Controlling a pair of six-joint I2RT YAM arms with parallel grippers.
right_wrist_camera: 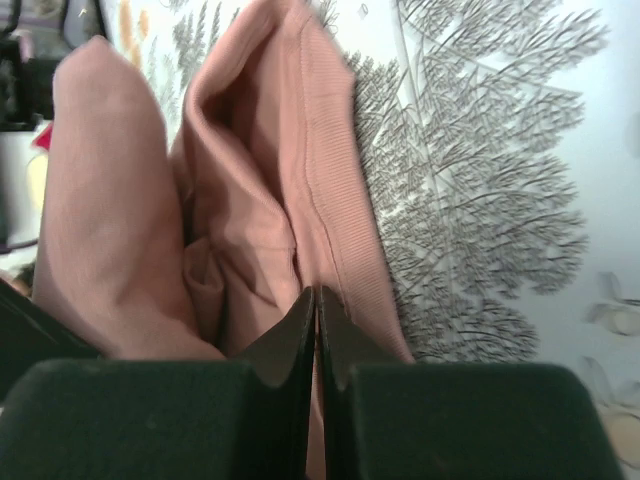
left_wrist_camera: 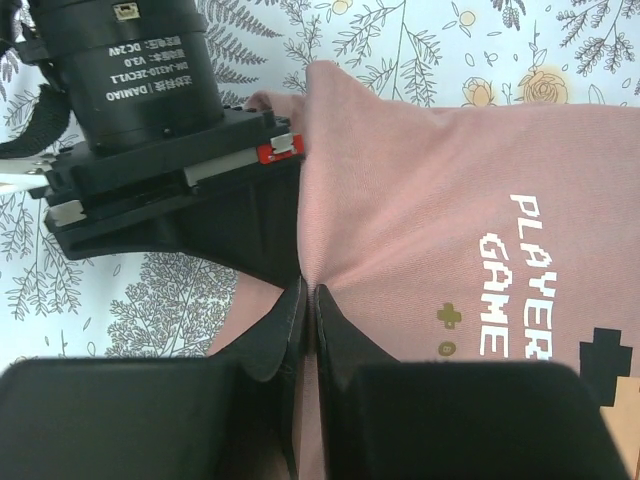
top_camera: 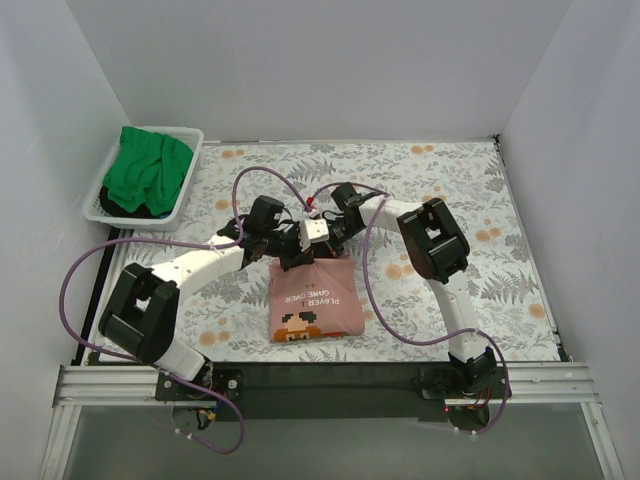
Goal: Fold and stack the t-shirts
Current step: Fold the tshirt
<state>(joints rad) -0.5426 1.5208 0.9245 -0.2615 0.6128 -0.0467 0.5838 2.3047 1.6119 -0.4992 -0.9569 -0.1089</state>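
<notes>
Both pinched tight: left gripper point(left_wrist_camera: 308, 295) and right gripper point(right_wrist_camera: 315, 300) hold the pink shirt point(top_camera: 315, 300) by its far edge. It lies mid floral cloth point(top_camera: 470, 190), long axis running from that grip toward the near side; green shirt point(top_camera: 148, 172) is in the basket point(top_camera: 190, 135).

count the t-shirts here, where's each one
2. The pink t-shirt lies folded on the floral cloth, its far edge pinched by the left gripper and right gripper. The green t-shirt is bunched in the white basket, far left; more may hide beneath it.
</notes>
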